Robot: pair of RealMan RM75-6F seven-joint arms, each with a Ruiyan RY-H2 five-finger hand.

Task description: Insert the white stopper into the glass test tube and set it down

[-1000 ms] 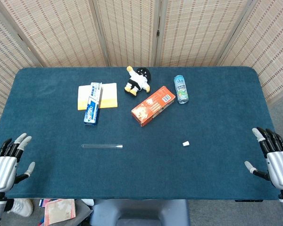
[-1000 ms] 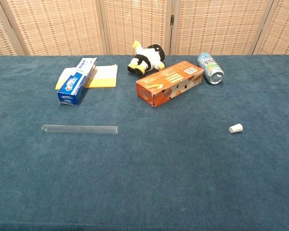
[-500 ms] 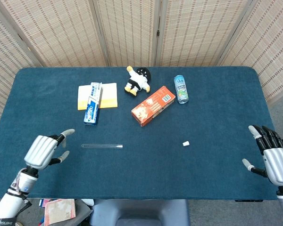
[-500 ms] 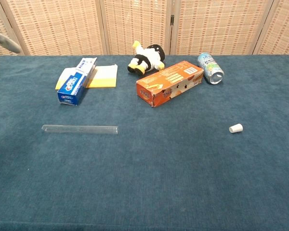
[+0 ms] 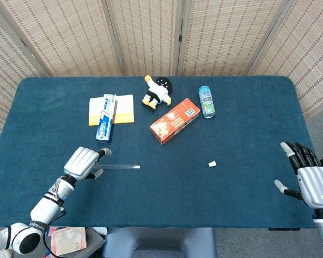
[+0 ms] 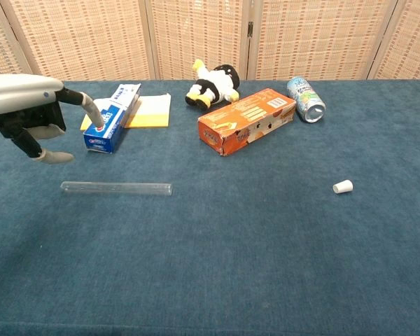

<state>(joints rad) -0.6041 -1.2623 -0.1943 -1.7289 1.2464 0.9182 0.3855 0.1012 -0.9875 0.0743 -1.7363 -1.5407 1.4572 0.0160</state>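
A staged test setup: woven folding screens enclose a blue-carpeted table of odd props.

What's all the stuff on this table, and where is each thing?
Glass test tube: one, clear, lying front left.
White stopper: one, front right, apart from the tube.
Toothpaste box: one, blue and white, back left, partly on the pad.
Yellow pad: one, back left.
Plush toy: one, black, white and yellow, back middle.
Orange box: one, middle.
Can: one, teal, lying back right.
Table: one, blue cloth.
Left hand: above the tube's left end, empty.
Right hand: at the right edge, fingers apart.
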